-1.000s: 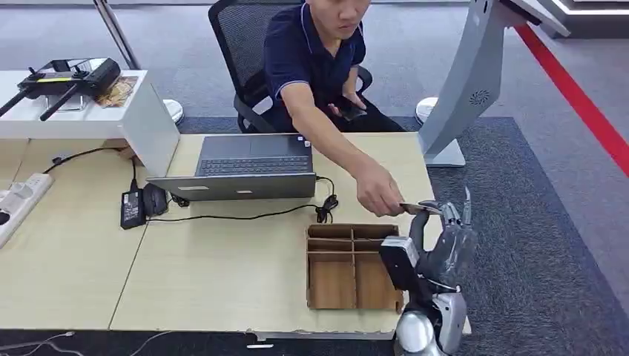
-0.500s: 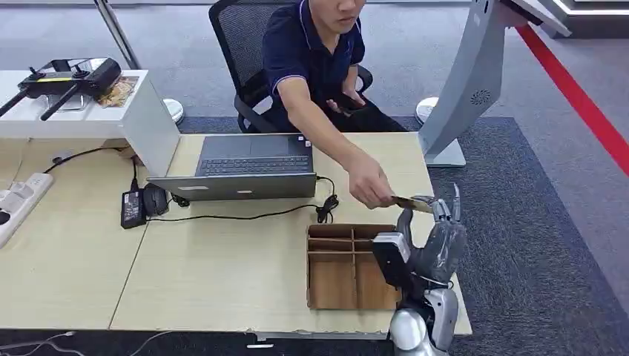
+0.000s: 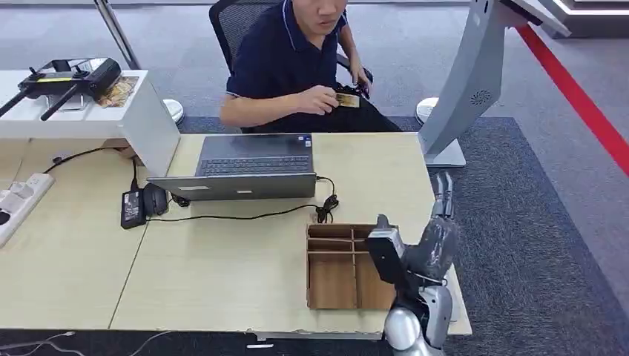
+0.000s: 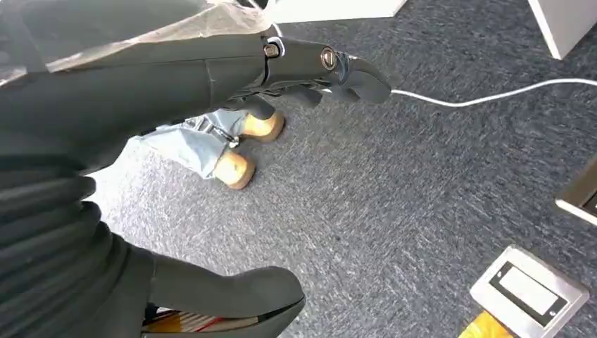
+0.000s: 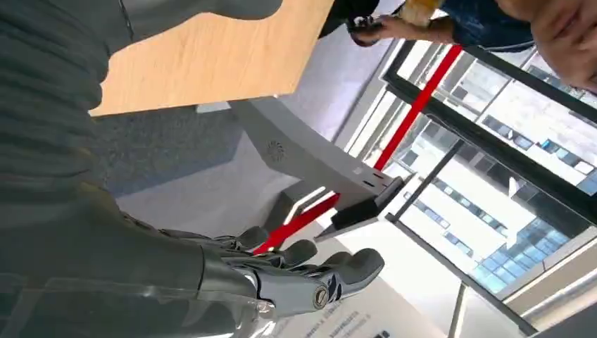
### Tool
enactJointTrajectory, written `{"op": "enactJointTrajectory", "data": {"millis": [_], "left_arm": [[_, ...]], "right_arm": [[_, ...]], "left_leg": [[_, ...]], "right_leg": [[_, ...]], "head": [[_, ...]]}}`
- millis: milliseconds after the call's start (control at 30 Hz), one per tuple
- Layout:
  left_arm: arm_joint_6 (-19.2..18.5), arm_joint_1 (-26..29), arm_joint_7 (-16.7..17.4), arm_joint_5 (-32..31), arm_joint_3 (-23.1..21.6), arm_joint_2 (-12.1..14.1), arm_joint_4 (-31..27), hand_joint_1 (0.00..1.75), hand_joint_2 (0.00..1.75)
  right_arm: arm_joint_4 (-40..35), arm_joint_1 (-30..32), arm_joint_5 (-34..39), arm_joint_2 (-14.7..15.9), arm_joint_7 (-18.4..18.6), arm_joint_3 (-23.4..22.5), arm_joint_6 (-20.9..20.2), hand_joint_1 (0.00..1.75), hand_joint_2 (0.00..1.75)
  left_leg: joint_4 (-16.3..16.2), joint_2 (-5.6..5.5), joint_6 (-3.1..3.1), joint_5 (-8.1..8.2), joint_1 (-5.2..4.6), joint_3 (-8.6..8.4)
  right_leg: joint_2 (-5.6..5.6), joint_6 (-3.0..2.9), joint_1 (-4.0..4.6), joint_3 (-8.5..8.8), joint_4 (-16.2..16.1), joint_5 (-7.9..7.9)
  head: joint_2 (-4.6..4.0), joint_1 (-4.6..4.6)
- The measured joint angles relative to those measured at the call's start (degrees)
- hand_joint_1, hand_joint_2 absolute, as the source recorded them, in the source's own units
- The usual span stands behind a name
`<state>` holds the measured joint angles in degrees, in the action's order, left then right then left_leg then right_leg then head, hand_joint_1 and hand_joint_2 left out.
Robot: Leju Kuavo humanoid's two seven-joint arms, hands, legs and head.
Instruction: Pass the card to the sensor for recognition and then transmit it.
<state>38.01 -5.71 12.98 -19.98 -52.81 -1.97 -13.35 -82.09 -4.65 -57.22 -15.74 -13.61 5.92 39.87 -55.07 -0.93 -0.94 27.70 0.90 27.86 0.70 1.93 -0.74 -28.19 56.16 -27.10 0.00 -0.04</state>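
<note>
Here, a seated person (image 3: 297, 67) in a dark polo shirt holds the small tan card (image 3: 346, 99) in both hands at chest height, well apart from the robot. The right hand (image 3: 439, 222) is raised over the table's right edge, beside a brown divided wooden tray (image 3: 343, 267); its dark fingers (image 5: 331, 271) point away, straight and side by side, with nothing between them, and a clear plastic wrap covers the wrist. The left hand (image 4: 310, 67) hangs over speckled grey carpet (image 4: 394, 183), its fingers (image 4: 359, 70) slightly curled and holding nothing. No writing can be read on the card; small print near the right hand's fingertips in the wrist view is too blurred to make out. On the pale wood-grain table (image 3: 222, 274) sit an open grey laptop (image 3: 248, 167), a black power brick (image 3: 133, 208) with its cable, and a white power strip (image 3: 18, 200). A slanted grey kiosk stand (image 3: 471, 81) with a round speaker grille rises beyond the table, next to a red barrier belt (image 3: 578, 96).
</note>
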Motion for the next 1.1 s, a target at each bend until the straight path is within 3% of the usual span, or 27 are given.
{"op": "enactJointTrajectory", "data": {"millis": [667, 867, 1100], "left_arm": [[0.00, 0.02, 0.17, 0.96, 0.00, 0.07, 0.00, 0.00, 1.75], [0.00, 0.03, -0.22, 0.96, 0.00, 0.09, 0.00, 0.00, 1.75], [-0.20, 0.03, -1.05, 0.90, 0.00, 0.24, 0.00, 0.00, 1.75]], "right_arm": [[0.42, -0.21, -0.53, 2.60, 10.82, 4.85, 0.02, 0.00, 1.75], [-0.35, -0.82, -5.16, 6.71, 19.72, 7.61, 0.02, 0.00, 1.75], [-2.38, -3.05, -10.23, 15.80, 33.06, 14.29, 0.04, 0.00, 1.75]], "left_leg": [[0.00, 0.02, 0.00, 0.00, 0.00, -0.01], [-0.01, 0.02, 0.00, 0.00, -0.01, -0.02], [-0.02, 0.03, 0.00, 0.00, -0.01, -0.02]], "right_leg": [[0.01, 0.00, 0.00, -0.02, -0.01, 0.00], [0.02, 0.01, -0.01, -0.01, -0.01, 0.01], [0.02, 0.03, -0.01, -0.01, -0.02, 0.02]], "head": [[0.00, -0.02], [0.00, 0.00], [0.00, -0.02]]}}
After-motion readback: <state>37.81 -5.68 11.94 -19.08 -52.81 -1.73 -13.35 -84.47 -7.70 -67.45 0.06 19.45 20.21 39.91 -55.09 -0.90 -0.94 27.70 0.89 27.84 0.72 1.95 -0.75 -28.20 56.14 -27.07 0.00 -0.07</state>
